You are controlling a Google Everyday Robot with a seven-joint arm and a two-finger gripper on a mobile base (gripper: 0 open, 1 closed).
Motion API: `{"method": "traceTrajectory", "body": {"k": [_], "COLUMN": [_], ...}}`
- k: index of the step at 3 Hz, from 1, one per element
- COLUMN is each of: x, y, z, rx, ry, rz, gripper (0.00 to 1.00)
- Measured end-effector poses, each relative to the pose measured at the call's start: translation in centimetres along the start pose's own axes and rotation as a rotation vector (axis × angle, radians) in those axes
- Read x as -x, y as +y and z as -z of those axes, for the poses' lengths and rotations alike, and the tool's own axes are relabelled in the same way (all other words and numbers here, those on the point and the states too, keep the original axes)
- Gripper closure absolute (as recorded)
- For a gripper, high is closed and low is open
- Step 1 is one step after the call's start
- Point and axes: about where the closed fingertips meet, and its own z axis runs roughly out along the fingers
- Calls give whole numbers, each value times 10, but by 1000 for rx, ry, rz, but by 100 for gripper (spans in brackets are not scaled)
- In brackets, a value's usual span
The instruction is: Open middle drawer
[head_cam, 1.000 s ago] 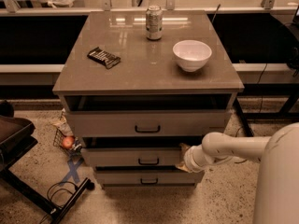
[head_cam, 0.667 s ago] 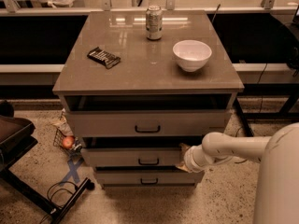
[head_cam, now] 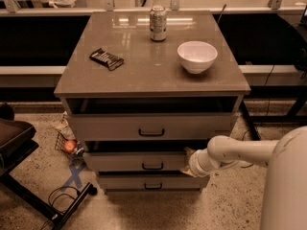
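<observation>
The middle drawer is the second of three in a grey-beige cabinet, with a small dark bar handle at its centre. A dark gap shows above its front. My gripper sits at the right end of this drawer's front, at the tip of the white arm that reaches in from the right. The arm's wrist hides most of the gripper. The uppermost drawer and the lowest drawer lie above and below.
On the cabinet top stand a can, a white bowl and a dark snack packet. On the floor at left are a wire basket with an apple, a blue tape cross and a black stand.
</observation>
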Motion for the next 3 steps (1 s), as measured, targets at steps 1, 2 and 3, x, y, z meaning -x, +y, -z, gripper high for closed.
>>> {"method": "traceTrajectory", "body": {"k": [1,2,3], "x": [1,2,2], "y": [0,0,0], "z": [1,3,4], "rx": [0,0,0], "ry": [0,0,0], "rz": [0,0,0], "gripper": [100,100,100]}}
